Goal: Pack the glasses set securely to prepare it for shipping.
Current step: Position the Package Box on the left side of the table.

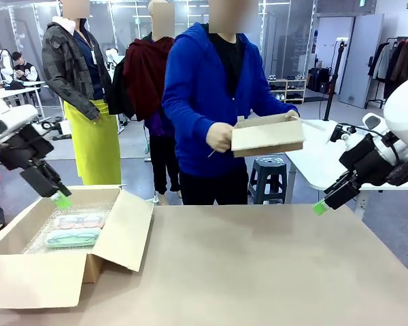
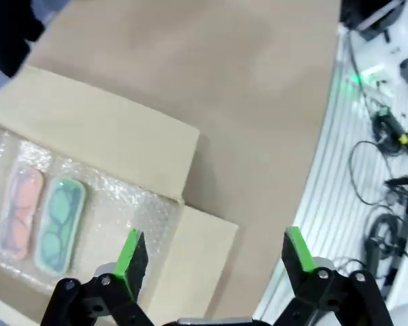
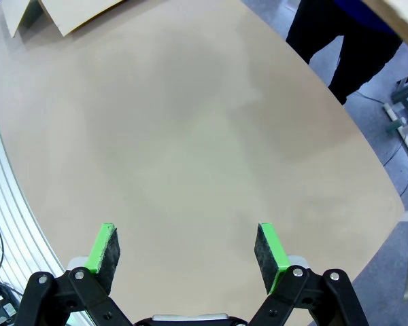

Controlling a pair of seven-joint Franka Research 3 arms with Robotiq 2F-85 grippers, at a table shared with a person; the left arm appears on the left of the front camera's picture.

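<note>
two cases? where?
— pink clear-lidded case (image 1: 79, 221) and mint green one (image 1: 73, 237) lie side by side inside the open brown cardboard box (image 1: 34, 275).
— claws?
— left gripper (image 1: 61, 200) above the box, right gripper (image 1: 319, 207) well apart from it; both wide open, empty.

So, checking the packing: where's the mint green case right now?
The mint green case lies in the open cardboard box at the table's left, beside the pink case, on bubble wrap.
</note>
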